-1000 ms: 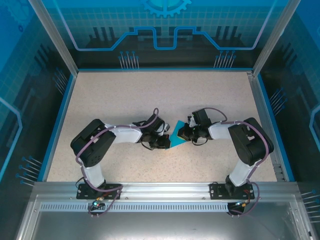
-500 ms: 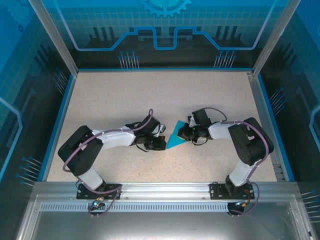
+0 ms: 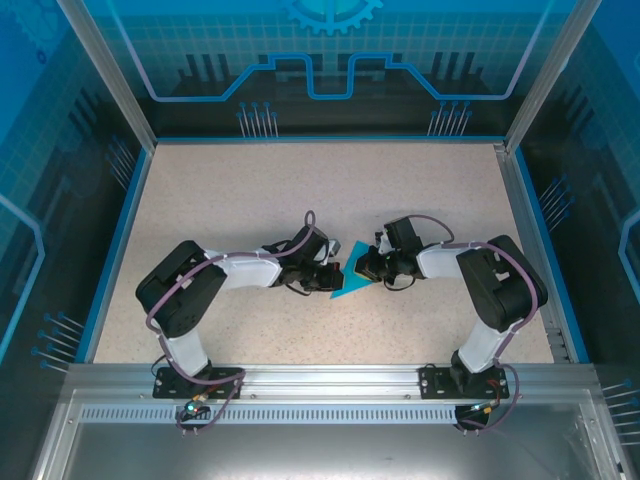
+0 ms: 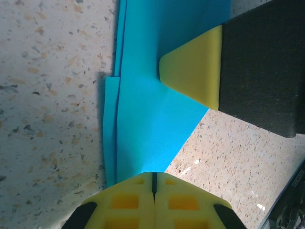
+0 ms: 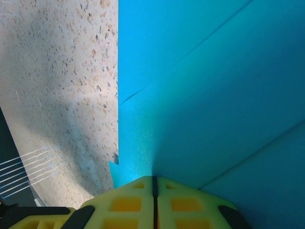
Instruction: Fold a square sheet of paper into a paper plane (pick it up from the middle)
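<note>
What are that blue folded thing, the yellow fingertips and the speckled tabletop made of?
Blue sheet: thin matte paper, going by its crisp creases and layered edges. Yellow fingertips: smooth moulded plastic or rubber, probably. Table: speckled beige, perhaps stone-look laminate.

We are looking at a thin blue sheet of paper (image 4: 143, 119). It is looking matt and smooth, with sharp folds and stacked edges. It is lying on a table (image 4: 47, 95) that is looking like hard speckled stone, sandy with dark and orange flecks, and a few spots are shining in the light. The pads (image 4: 128, 202) of the left jaws are looking like matt yellow plastic with little square hollows. The right jaws are showing the same yellow pads (image 5: 128, 202), and their black finger part (image 4: 262, 71) is looking dull and a little grainy. We are seeing silver metal rails (image 3: 320, 378) and arms (image 3: 250, 268) with smooth white and black shells.
</note>
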Tool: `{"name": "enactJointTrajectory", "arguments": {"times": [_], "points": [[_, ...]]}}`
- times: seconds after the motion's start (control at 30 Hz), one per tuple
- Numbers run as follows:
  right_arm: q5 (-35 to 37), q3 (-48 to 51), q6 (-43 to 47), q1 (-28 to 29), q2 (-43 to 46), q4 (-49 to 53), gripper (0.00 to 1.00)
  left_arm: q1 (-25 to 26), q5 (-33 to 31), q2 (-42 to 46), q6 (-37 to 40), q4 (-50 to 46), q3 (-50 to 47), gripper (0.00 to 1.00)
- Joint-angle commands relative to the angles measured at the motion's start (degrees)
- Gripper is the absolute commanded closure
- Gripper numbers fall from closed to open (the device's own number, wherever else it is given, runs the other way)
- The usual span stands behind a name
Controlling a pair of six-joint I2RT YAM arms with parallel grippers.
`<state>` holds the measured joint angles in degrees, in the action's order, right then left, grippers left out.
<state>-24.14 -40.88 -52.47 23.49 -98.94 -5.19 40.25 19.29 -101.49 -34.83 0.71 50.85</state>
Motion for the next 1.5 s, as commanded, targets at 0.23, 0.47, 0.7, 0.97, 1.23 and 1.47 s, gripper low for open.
{"name": "enactJointTrajectory", "arguments": {"times": [0.23,0.47,0.7,0.97,1.23,1.47], "points": [[3.7,-0.5,6.3,0.6,6.4,4.1,0.92,0.3,-1.8,-3.2,1.6,-5.1,-1.3,1.00],[4.5,-0.6,6.0,4.3,7.1,5.1,0.92,0.3,-2.1,-3.3,2.0,-5.9,-0.7,1.00],[1.9,0.3,5.2,6.7,3.8,2.2,0.92,0.3,-2.0,-3.0,1.8,-6.0,-0.6,1.00],[1.2,-0.1,5.5,6.9,-0.4,3.0,0.92,0.3,-1.7,-1.8,1.6,-6.4,-0.1,1.00],[2.5,0.0,5.3,6.9,-0.7,3.4,0.92,0.3,4.0,2.9,-1.0,1.7,-0.7,0.95],[1.7,-0.2,5.4,6.7,-0.9,2.9,0.93,0.3,4.2,-1.8,-1.8,3.4,-1.1,0.96]]}}
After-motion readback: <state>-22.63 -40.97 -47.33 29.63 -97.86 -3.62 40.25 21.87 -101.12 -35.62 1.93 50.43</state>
